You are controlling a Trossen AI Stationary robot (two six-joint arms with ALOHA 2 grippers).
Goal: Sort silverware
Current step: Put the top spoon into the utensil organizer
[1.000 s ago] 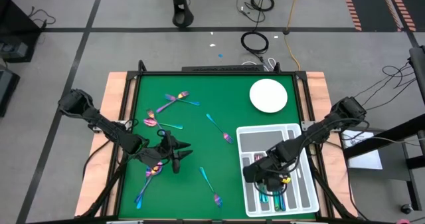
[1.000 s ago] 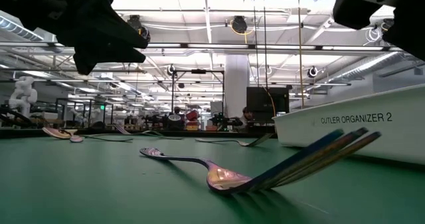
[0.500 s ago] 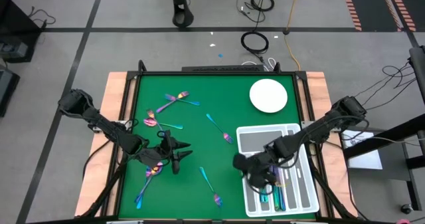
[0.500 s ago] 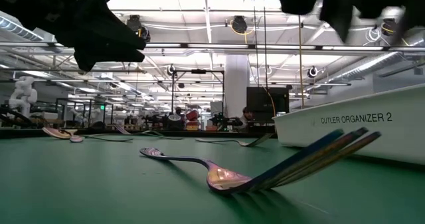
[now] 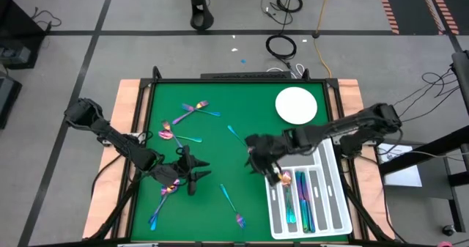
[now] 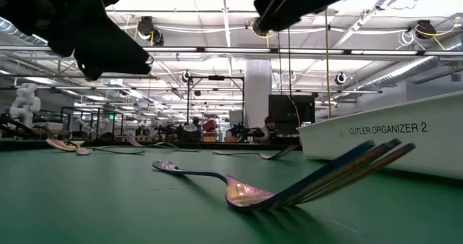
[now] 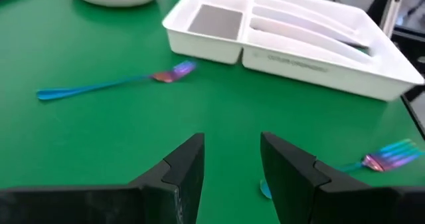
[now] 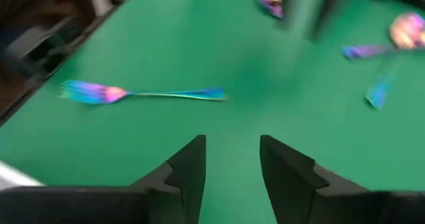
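From above, silverware lies scattered over the green bench; several pieces sit in the white tray, beside a round plate. Both wrist views show the left end effector and right end effector open, empty, above bare green.

Lettering on the tray wall
Reading "CUTLER ORGANIZER 2" in dark capitals along the side of the white tray, seen from table height.
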